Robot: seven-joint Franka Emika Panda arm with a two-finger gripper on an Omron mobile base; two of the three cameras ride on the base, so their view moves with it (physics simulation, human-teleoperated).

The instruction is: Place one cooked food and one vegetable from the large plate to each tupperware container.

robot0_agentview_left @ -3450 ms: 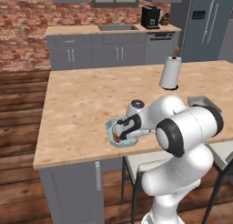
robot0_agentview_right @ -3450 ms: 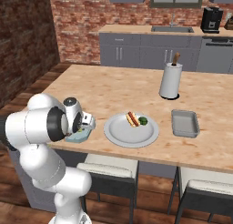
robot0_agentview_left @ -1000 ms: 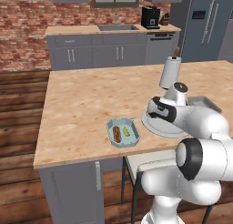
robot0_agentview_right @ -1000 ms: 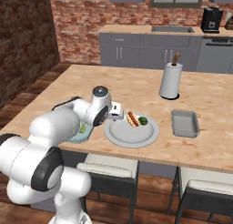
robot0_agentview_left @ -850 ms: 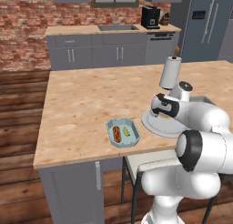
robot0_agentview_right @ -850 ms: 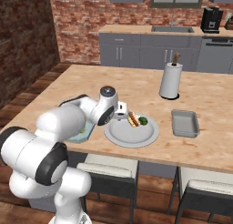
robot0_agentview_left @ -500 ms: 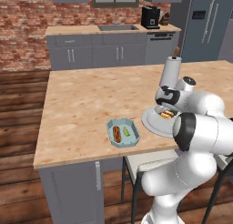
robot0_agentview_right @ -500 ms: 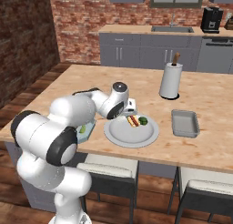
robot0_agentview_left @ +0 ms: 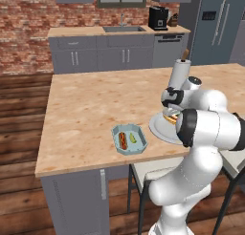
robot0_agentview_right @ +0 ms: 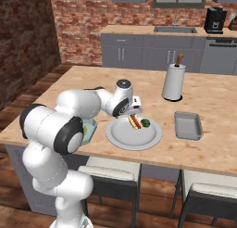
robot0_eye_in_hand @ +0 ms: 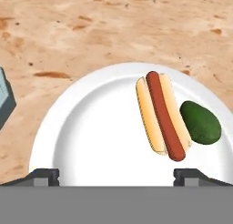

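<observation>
1. The light blue tray [robot0_agentview_left: 129, 139] sits on the counter [robot0_agentview_left: 91, 110] to the left of the large plate [robot0_agentview_right: 134, 134], near the counter's front edge. It already holds a hot dog [robot0_agentview_left: 123, 140] and a small green vegetable piece [robot0_agentview_left: 133, 138] side by side, so by my reading this container is served.

2. The grey tray [robot0_agentview_right: 188, 124] lies on the other side of the large plate, apart from it, and looks bare inside. This half of the task is still open.

3. On the large plate a second hot dog [robot0_eye_in_hand: 162, 114] and a dark green vegetable [robot0_eye_in_hand: 200, 122] remain. They lie toward the plate's far side, the vegetable right against the bun's flank, perhaps touching it. These two look like the share meant for the grey tray.

4. The gripper [robot0_agentview_right: 134, 103] hovers over the large plate's near-left part, just short of the hot dog. Its fingers [robot0_eye_in_hand: 45, 175] stand spread wide with nothing between them; nothing is held.

5. A paper towel roll [robot0_agentview_right: 173, 81] stands upright behind the large plate, well clear of the food.

6. Judged overall, about half is done: one container filled, one to go. What remains is picking up the hot dog and the vegetable in turn and carrying each across the large plate to the grey tray. The closeness of the two pieces may make a clean single grasp tricky.
</observation>
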